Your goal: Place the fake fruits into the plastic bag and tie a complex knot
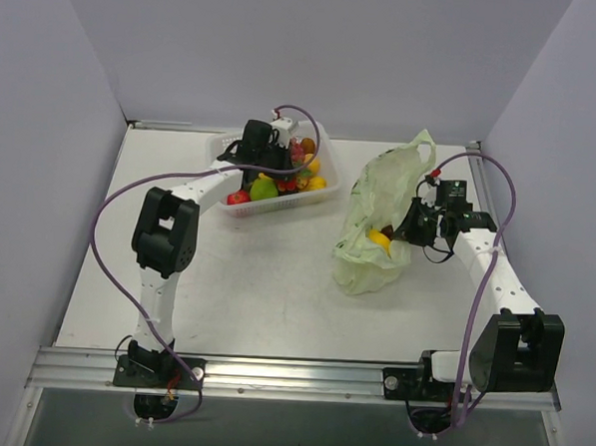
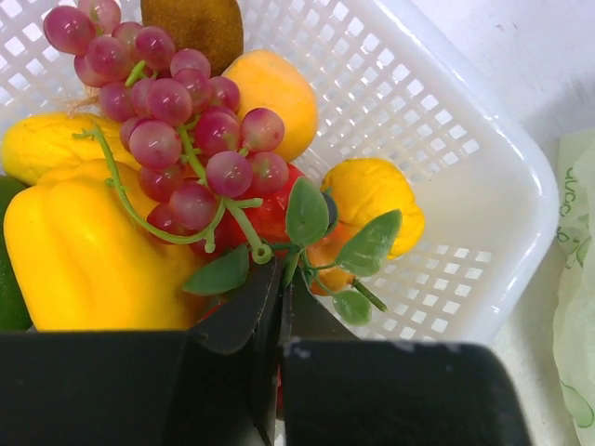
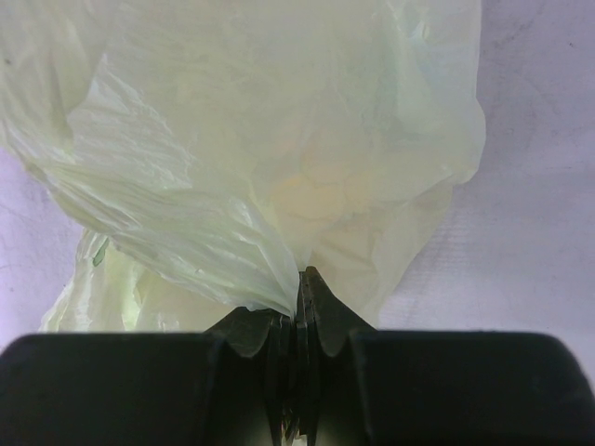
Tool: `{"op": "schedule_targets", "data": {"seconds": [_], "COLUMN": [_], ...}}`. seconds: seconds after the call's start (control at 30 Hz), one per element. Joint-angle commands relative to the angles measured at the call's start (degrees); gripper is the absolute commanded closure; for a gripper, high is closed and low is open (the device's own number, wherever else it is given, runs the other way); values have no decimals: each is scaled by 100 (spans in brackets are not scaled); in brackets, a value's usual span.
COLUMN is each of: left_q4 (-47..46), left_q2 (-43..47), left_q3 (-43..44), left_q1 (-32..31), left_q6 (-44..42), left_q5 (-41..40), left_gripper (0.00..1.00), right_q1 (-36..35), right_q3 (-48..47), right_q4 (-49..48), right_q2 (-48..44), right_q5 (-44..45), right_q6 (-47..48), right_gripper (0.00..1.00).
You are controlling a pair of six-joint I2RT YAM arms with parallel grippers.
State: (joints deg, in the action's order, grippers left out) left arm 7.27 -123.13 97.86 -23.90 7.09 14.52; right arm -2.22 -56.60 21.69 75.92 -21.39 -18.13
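The left fingers [image 2: 279, 293] are reaching down into the basket [image 2: 446, 139] at the far middle of the table [image 1: 274, 292], pressing almost together on the leafy stem of the grapes [image 2: 177, 121]. The grapes are lying over a yellow pepper [image 2: 84, 251] and a red fruit [image 2: 270, 221], with an orange fruit [image 2: 270, 88], a kiwi [image 2: 195, 23] and a lemon [image 2: 37, 144] beside them. The right fingers [image 3: 299, 283] are clamping tight on a gathered fold of the bag [image 3: 260, 139], which is sitting on the table right of the basket, apart from it. 1 yellow fruit [image 1: 379, 237] is showing inside the bag.
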Motion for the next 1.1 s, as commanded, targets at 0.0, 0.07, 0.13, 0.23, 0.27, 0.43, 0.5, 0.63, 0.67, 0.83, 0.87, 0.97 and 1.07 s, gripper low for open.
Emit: {"op": "schedule_targets", "data": {"seconds": [0.0, 0.07, 0.13, 0.23, 0.27, 0.43, 0.5, 0.63, 0.67, 0.83, 0.87, 0.97, 1.07], "left_q4": [-375, -401, -419, -454, -463, -1314, -1761, -2238, -2334, -3055, -3108, -3240, -3240], "left_q2": [640, 904, 1167, 1484, 1555, 1933, 1942, 1705, 1618, 941, 853, 563, 430], "left_q3": [75, 14, -57, -101, -110, -469, -531, -435, -357, -84, -40, -22, -144], "left_q1": [8, -1, -18, -141, -185, -720, -940, -1545, -1626, -1960, -2056, -2154, -2198], "left_q6": [99, 143, 248, 424, 477, 1125, 1320, 2032, 2163, 3069, 3166, 3325, 3272], "left_q5": [288, 437, 603, 1234, 1411, 2194, 2457, 2652, 2678, 2696, 2679, 2617, 2468], "left_gripper": [95, 100, 100, 100, 100, 100, 100, 100, 100, 100, 100, 100, 81], "right_q1": [28, 28, 28, 28, 20, 20, 20, 20, 28, 28, 37, 55, 63], "right_q3": [-97, -88, -97, -123, -132, -185, -211, -238, -238, -255, -255, -246, -238], "right_q4": [107, 116, 107, 107, 116, 160, 186, 239, 248, 274, 274, 292, 300], "right_q2": [46, 46, 46, 46, 54, 37, 11, -7, -16, -42, -42, -42, -60], "right_q5": [65, 100, 117, 152, 187, 416, 495, 530, 530, 521, 522, 504, 486], "right_q6": [55, 64, 82, 90, 99, 73, 64, 55, 55, 47, 46, 46, 64], "right_gripper": [100, 100, 100, 100, 100, 100, 100, 100, 100, 100, 100, 100, 100]}}
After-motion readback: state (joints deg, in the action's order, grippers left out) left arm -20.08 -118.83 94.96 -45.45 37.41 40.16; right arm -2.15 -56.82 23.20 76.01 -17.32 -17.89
